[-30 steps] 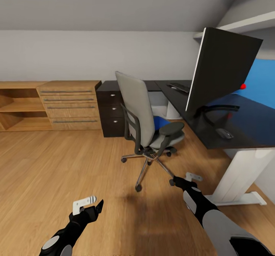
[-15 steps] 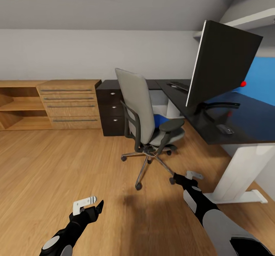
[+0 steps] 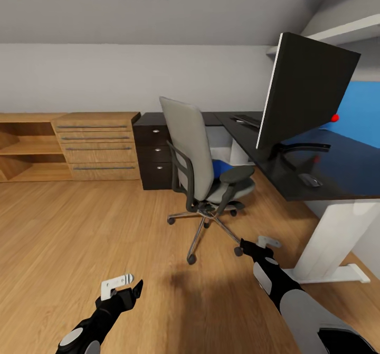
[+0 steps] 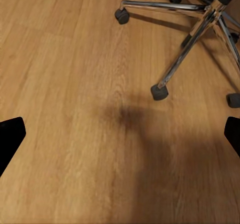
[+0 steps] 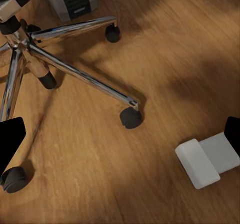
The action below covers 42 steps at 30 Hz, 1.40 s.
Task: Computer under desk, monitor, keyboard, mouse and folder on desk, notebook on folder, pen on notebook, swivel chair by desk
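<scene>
You are approaching the chair (image 3: 203, 169); both jaws are released and empty. Next, reach the blue folder (image 3: 226, 167) on its seat.

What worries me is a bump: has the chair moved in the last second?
No. The chair keeps its place against the dresser behind it in the head view.

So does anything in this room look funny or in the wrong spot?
Yes. A flat bright blue folder lies on the seat of the grey swivel chair, not on the glossy black desk. The wide black monitor also stands turned at an angle.
</scene>
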Motion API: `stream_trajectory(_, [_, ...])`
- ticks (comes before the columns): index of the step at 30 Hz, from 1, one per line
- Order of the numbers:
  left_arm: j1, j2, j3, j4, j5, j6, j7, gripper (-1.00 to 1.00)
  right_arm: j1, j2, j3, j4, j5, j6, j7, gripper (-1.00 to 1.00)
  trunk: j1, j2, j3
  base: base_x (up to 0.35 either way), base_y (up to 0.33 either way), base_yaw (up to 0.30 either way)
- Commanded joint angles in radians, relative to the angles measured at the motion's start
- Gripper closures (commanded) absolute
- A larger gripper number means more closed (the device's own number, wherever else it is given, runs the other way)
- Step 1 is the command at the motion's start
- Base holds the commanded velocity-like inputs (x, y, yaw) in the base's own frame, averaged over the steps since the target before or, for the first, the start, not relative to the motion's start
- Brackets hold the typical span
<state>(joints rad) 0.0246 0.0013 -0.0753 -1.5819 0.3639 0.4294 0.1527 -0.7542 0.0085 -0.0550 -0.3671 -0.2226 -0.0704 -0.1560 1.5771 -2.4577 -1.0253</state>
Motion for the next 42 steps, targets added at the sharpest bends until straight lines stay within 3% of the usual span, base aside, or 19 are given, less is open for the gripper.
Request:
stream_trajectory(1, [0.0,0.0,-0.001,-0.001,0.011,0.004,0.008,-1.0,0.0,0.001,-0.003,0.001,-0.007,-0.005,0.0,-1.0,0.0,0.0,-0.001,0.0,0.0,0.0])
stream_trajectory(6, [0.0,0.0,-0.001,0.0,0.01,0.003,0.008,-1.0,0.0,0.0,-0.003,0.0,-0.006,-0.006,0.0,-1.0,0.0,0.0,-0.001,0.024,0.0,0.0])
stream_trajectory(16, [0.0,0.0,0.0,0.01,0.011,0.003,0.009,-1.0,0.001,0.0,-0.003,0.009,-0.003,-0.094,-0.003,-1.0,0.0,0.0,-0.001,0.286,0.0,0.0])
stream_trajectory(32, [0.0,0.001,0.001,0.018,0.013,0.002,0.01,-1.0,0.001,-0.001,-0.003,0.011,-0.002,-0.1,-0.002,-1.0,0.0,0.0,-0.001,0.235,-0.022,0.0])
stream_trajectory(42, [0.0,-0.001,0.006,0.026,0.013,0.002,0.011,-1.0,0.001,0.0,-0.003,0.011,-0.003,-0.1,-0.002,-1.0,0.0,0.0,-0.001,0.036,0.0,0.046])
